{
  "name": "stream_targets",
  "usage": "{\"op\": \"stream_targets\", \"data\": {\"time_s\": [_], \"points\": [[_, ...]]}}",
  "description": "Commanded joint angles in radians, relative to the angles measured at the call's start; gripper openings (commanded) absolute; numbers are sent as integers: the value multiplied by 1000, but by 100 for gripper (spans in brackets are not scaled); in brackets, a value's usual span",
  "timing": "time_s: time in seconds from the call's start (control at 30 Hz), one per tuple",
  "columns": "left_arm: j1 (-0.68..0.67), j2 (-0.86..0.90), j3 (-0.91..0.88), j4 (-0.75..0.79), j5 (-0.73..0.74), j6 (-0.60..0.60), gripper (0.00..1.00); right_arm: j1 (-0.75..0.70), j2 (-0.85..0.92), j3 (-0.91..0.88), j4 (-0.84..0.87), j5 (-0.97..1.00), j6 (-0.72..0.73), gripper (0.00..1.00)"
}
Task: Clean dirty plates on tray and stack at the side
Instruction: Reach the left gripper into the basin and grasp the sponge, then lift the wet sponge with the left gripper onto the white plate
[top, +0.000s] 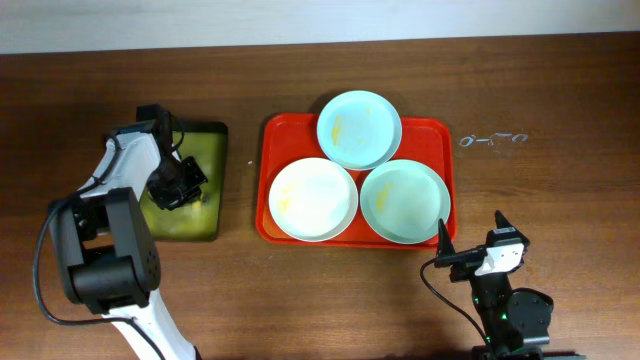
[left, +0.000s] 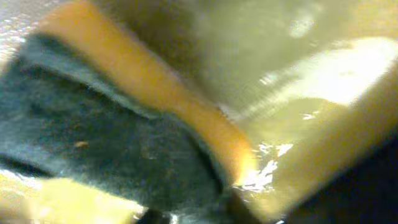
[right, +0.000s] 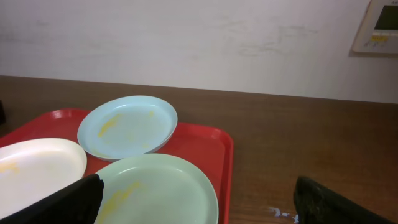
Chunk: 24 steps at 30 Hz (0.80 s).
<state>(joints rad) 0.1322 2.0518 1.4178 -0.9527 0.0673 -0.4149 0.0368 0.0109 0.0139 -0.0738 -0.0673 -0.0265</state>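
Note:
The red tray (top: 275, 130) holds three plates with yellowish smears: a pale blue one (top: 359, 128) at the back, a white one (top: 313, 198) front left, a pale green one (top: 404, 202) front right. My right gripper (top: 470, 240) is open and empty, low at the table's front, just right of the tray. Its wrist view shows the green plate (right: 158, 186), blue plate (right: 127, 127), white plate (right: 34, 168) and tray (right: 211, 134). My left gripper (top: 178, 185) is down in the black tray, pressed close to a green-and-orange sponge (left: 124, 124); its fingers are hidden.
The smaller black tray (top: 210, 135) with yellow-green liquid (left: 311, 81) stands left of the red tray. A few small whitish marks (top: 492, 139) lie on the brown table to the right of the red tray. A pale wall rises behind the table.

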Motion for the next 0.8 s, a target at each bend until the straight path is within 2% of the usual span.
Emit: {"op": "stream_targets", "data": {"time_s": [0.0, 0.2, 0.23, 0.27, 0.33, 0.37, 0.4, 0.43, 0.47, 0.6, 0.77], "points": [[29, 13, 11, 33, -90, -4, 99, 7, -7, -8, -1, 13, 5, 98], [83, 13, 10, 54, -81, -4, 100, 7, -7, -8, -1, 12, 5, 98], [83, 13, 8, 55, -66, -4, 97, 7, -7, -8, -1, 12, 5, 98], [80, 13, 8, 55, -41, -4, 89, 7, -7, -8, -1, 12, 5, 98], [78, 13, 8, 60, -19, -4, 64, 7, -7, -8, -1, 13, 5, 98], [78, 13, 8, 68, -22, -4, 48, 7, -7, -8, -1, 13, 5, 98], [78, 13, 8, 81, -23, -4, 25, 7, -7, -8, -1, 12, 5, 98], [80, 13, 8, 93, -29, -4, 8, 7, -7, -8, -1, 13, 5, 98], [80, 13, 8, 100, -31, -3, 0, 7, -7, -8, -1, 12, 5, 98], [79, 12, 26, 95, -24, 102, 0, 7, -7, -8, -1, 13, 5, 98], [79, -47, 145, -38, -8, 167, 0, 7, -7, -8, -1, 12, 5, 98]]}}
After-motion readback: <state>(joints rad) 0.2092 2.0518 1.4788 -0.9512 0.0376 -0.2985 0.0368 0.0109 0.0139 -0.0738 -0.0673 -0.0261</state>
